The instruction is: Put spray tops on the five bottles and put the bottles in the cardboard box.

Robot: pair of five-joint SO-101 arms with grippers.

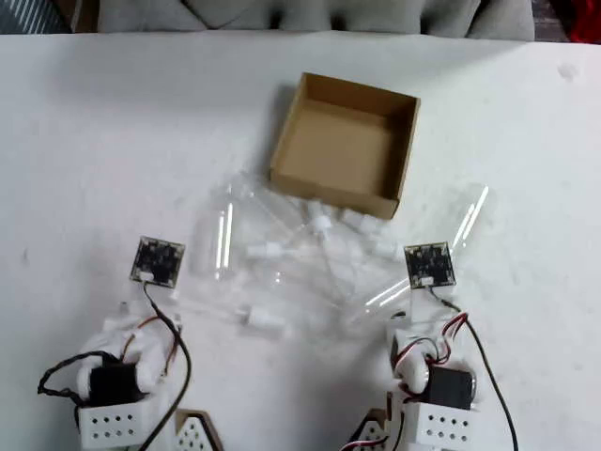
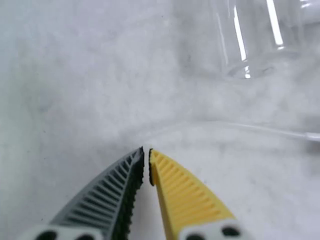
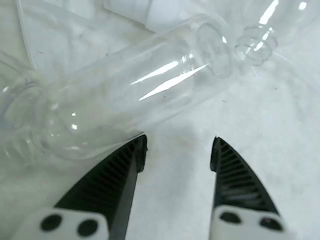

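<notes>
Right claw gapes; clear bottle lies flat, neck open

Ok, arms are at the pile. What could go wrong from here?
1. The bottles are round and lie crisscrossed, so taking one may roll the others.
2. The right gripper is open close to the near bottle, which lies on its side and could slip out as the gripper closes.
3. The spray tops are white on the white table and easy to miss.
</notes>
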